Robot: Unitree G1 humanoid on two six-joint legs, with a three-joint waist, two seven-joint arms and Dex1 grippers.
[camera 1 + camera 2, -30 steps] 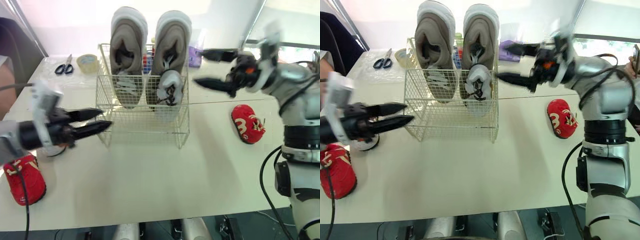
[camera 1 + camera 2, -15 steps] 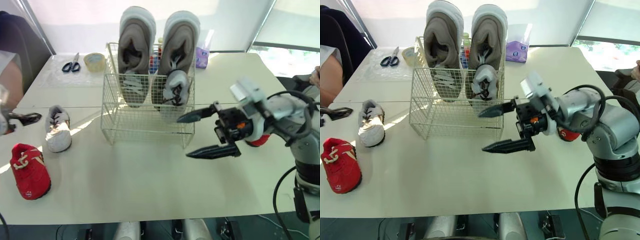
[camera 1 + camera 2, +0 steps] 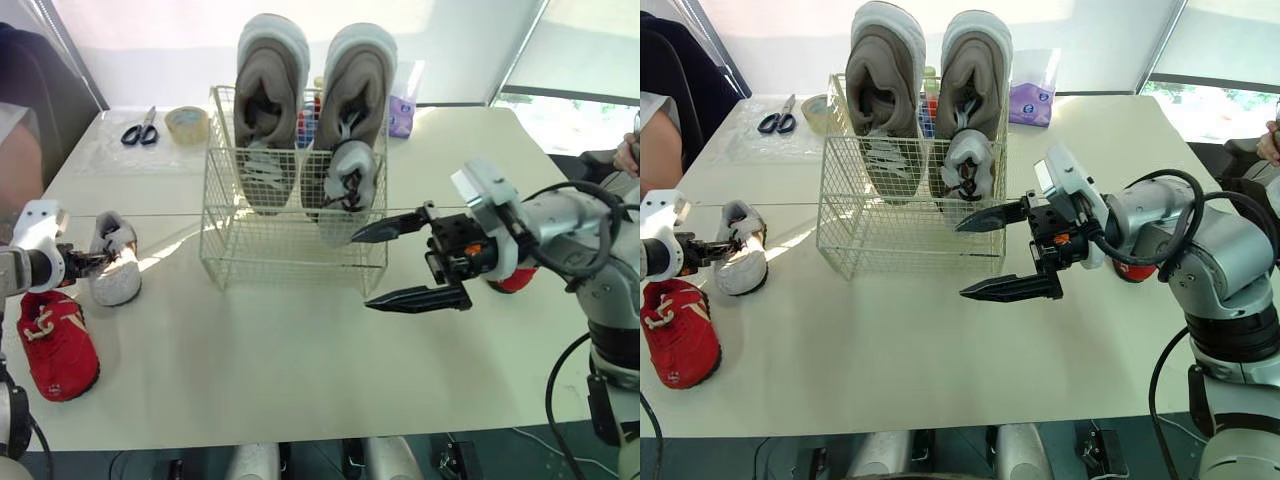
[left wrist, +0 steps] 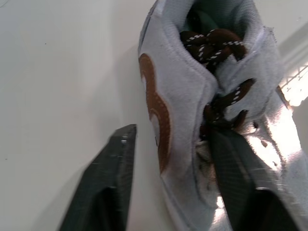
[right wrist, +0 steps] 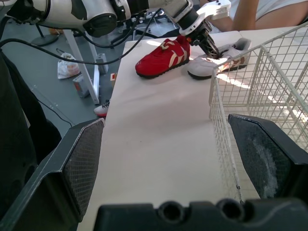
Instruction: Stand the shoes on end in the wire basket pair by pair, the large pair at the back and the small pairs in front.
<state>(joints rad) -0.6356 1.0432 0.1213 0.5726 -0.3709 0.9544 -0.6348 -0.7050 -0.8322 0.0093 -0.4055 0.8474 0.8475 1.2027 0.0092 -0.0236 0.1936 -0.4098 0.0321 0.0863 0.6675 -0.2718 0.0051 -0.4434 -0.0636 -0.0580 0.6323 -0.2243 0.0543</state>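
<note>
Progress check: the wire basket [image 3: 282, 258] stands on the table [image 3: 300, 385] with the large pair [image 3: 268, 105] already on end along its back. One small white shoe [image 3: 345, 182] is upright in front of the right-hand large shoe, so that pair is half placed. Three shoes are left out on the table. The second white shoe [image 3: 118, 272] lies to the left of the basket. A red shoe [image 3: 58, 345] lies just beside it, nearer the table edge. The other red shoe [image 3: 512, 281] lies to the right, partly hidden behind the right arm. Estimate: three of six shoes in, and the front left of the basket has nothing in it. The left claw [image 3: 93, 262] is at the loose white shoe and is released, not yet clenched. In the left wrist view its fingers straddle one side wall of the shoe. One finger [image 4: 110, 173] is over the table just outside the shoe. The other finger [image 4: 236, 168] rests on the laces near the opening. The right claw [image 3: 362, 271] hangs spread wide and grasps nothing, just in front of the basket's right front corner and well apart from either red shoe. Judgement: the step in hand is picking up the white shoe to complete the white pair.
</note>
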